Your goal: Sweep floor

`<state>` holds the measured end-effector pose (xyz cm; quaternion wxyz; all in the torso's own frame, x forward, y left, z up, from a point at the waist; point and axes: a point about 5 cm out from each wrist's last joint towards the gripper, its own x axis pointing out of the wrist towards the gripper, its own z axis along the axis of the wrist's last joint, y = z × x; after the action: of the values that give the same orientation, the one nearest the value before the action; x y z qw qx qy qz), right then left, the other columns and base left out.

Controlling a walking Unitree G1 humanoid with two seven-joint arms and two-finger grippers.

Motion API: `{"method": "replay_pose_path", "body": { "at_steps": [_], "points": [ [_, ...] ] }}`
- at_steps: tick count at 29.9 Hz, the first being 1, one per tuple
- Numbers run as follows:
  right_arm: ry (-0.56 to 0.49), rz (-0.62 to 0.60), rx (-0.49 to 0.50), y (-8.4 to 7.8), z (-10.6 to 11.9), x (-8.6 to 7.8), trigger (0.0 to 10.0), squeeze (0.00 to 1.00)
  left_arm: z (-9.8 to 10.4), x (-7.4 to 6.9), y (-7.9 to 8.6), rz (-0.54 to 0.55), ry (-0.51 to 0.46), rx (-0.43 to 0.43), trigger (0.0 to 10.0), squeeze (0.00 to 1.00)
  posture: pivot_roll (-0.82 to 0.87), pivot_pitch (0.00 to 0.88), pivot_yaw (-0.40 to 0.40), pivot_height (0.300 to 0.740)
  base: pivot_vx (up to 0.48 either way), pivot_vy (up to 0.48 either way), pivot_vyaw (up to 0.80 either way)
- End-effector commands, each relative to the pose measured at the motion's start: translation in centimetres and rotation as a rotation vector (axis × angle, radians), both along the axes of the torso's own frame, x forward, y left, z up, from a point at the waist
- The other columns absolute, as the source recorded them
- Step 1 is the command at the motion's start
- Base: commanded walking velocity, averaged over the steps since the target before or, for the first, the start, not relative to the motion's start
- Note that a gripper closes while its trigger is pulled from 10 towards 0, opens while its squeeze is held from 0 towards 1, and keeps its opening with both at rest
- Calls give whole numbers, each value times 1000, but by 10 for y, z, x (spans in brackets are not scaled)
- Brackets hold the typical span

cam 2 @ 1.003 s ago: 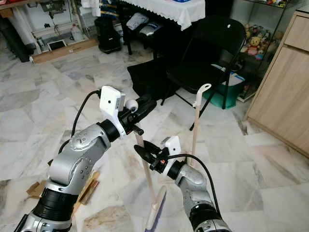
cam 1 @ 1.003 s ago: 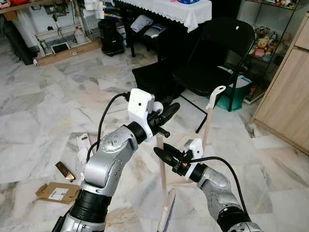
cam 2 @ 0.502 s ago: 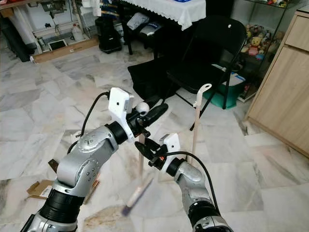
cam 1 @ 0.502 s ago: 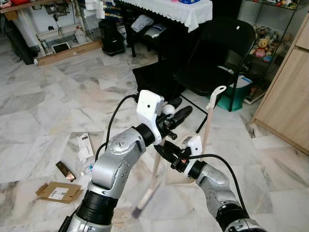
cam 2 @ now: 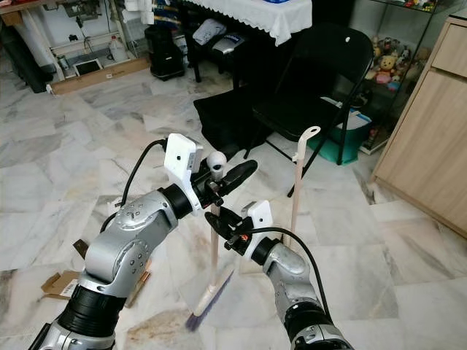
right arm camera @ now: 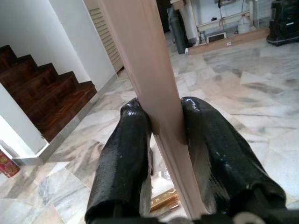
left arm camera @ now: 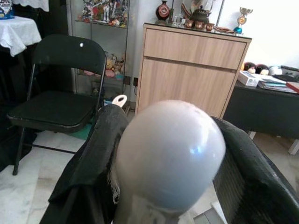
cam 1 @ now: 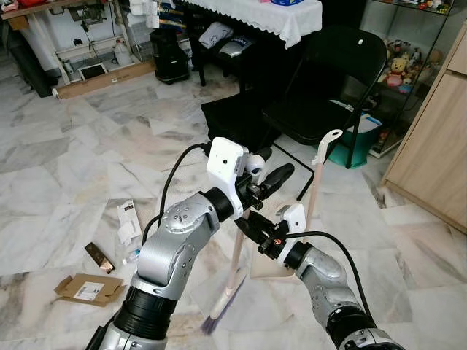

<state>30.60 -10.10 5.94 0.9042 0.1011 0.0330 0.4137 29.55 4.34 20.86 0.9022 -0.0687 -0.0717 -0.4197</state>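
Observation:
A broom with a pale handle [cam 1: 238,251], a white round knob [cam 1: 253,163] and purple bristles [cam 1: 219,315] stands tilted on the marble floor before me. My left gripper [cam 1: 271,171] is open around the top of the handle, its black fingers [left arm camera: 88,172] on either side of the knob [left arm camera: 170,154]. Lower down, my right gripper [cam 1: 244,224] is shut on the handle [right arm camera: 149,84], which is pinched between both fingers [right arm camera: 124,154]. A beige dustpan with a long upright handle [cam 1: 315,175] stands just behind my right arm.
Litter lies on the floor to my left: a cardboard piece [cam 1: 86,289], a brown wrapper [cam 1: 98,257] and a white packet [cam 1: 128,221]. A black folding chair [cam 1: 328,80] and a black bag [cam 1: 233,120] stand ahead, with a wooden cabinet [cam 1: 438,146] to the right.
The broom head has swung across the floor from below my right arm towards the left. My left gripper has carried the handle's top a little to the right.

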Motion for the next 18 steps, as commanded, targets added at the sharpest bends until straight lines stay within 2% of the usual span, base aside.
{"method": "replay_pose_path", "body": {
  "at_steps": [1,11,18],
  "points": [
    [-38,-80,41,-8,13,11,0,0,-11,-1,4,4,22,47,10000,0,37,13,86,740,0,0,0],
    [-41,-80,39,-8,13,12,0,0,-25,1,8,43,37,115,10000,0,35,14,84,740,0,0,0],
    [-41,-72,42,-7,13,11,0,0,-25,3,7,59,42,108,10000,0,35,15,83,740,0,0,0]
  ]
}}
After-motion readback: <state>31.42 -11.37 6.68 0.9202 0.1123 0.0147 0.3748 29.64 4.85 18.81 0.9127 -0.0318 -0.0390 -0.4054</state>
